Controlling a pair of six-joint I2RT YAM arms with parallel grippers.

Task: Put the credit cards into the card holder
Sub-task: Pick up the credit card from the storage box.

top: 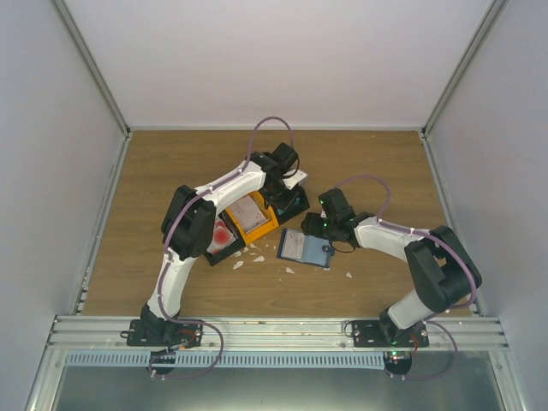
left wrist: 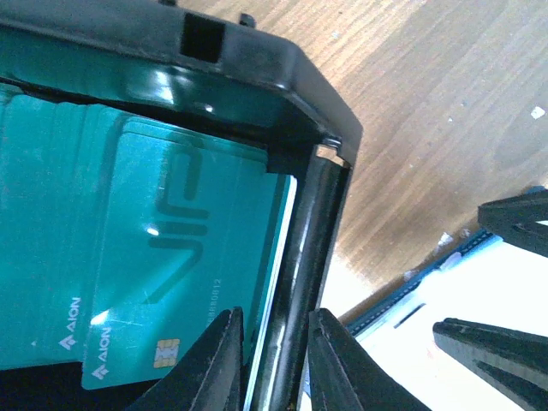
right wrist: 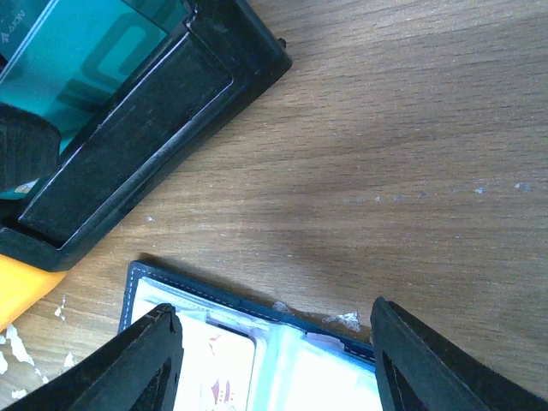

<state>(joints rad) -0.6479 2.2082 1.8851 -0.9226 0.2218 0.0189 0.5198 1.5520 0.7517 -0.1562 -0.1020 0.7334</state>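
Teal cards (left wrist: 128, 257) lie stacked in a black bin (left wrist: 257, 68), which the top view shows at mid-table (top: 295, 204). My left gripper (left wrist: 274, 360) straddles that bin's side wall: one finger stands inside against a teal card's edge, the other outside, and the jaws are part open, not yet closed. The navy card holder (top: 301, 248) lies open on the table, with a red-patterned card in one slot (right wrist: 218, 377). My right gripper (right wrist: 274, 342) is wide open and empty just above the holder's far edge (right wrist: 214, 295).
An orange bin (top: 265, 229) holds pinkish cards (top: 248, 212). Another black bin holds red-and-white cards (top: 221, 233) under my left arm. White scraps (top: 257, 257) lie on the wood near the holder. The two grippers are close together.
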